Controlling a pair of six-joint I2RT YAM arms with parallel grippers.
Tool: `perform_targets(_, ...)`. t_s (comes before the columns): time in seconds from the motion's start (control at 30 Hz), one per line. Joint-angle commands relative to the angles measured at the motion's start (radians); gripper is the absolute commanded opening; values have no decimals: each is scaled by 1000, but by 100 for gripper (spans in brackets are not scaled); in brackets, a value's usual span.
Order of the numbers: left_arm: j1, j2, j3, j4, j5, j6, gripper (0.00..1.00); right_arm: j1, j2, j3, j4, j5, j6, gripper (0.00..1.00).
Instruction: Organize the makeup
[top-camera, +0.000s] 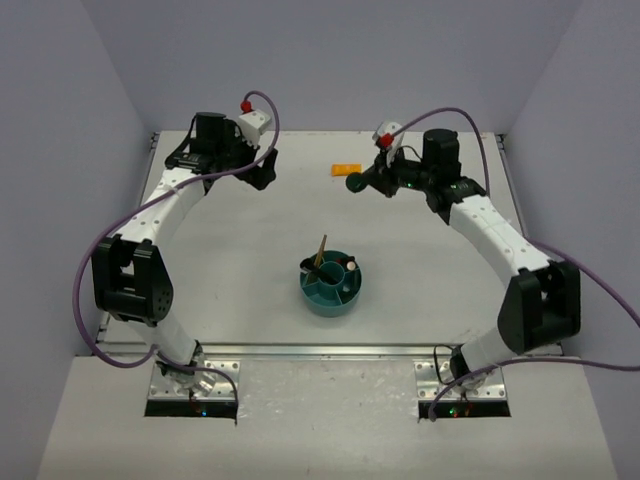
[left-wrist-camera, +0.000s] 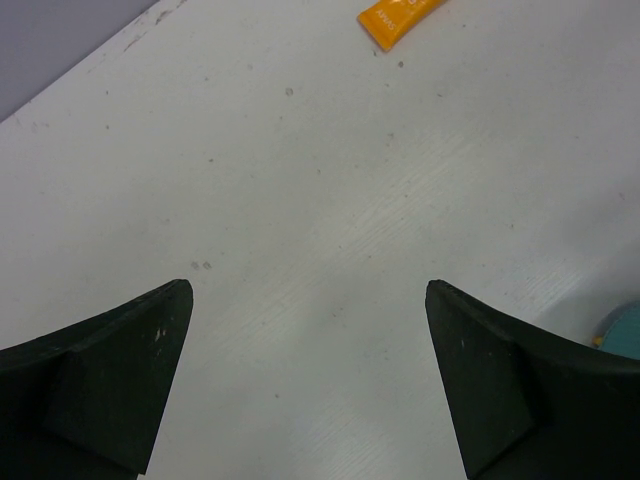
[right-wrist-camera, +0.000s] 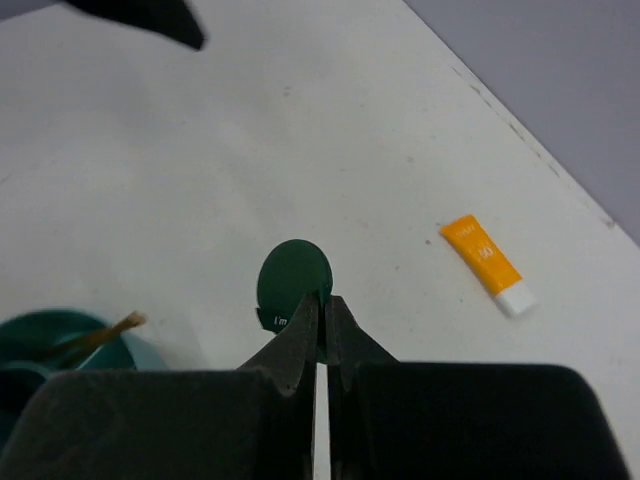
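Dark green and round, the compact (right-wrist-camera: 293, 285) is pinched by its lower edge in the right end effector (right-wrist-camera: 321, 308), whose jaws are closed to a thin slit on it. The disc's flat face is turned up toward the wrist camera. The left end effector (left-wrist-camera: 310, 300) stands wide open over bare white surface (top-camera: 250, 260) and holds nothing. Near the far edge, between the two arms, the orange packet (right-wrist-camera: 487, 265) lies flat. From above its long axis runs roughly left to right; its white end points toward the right arm. Nearer the bases, a teal bowl (top-camera: 330, 308) holds a tan brush (top-camera: 319, 252) leaning out over its rim.
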Motion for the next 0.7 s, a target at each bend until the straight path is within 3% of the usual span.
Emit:
perform_targets(0.0,14,-24,6,27,11,2,100,62,-208,-161,-306,-368,-686,0)
perform_targets(0.07,14,-20,10,29,16,1,100,97,-282,-214,-381,-377,-830,0)
perform_targets(0.23,14,-9,27,30,29,-7,100,195,-359,-255,-555,-358,-964,0)
perform_targets(0.47,14,-7,29,30,38,-25,100,331,-335,-343,-511,-210,-1064,0)
perform_targets(0.67,14,-29,10,25,24,-20,100,356,-321,-382,-502,-116,-1153,0)
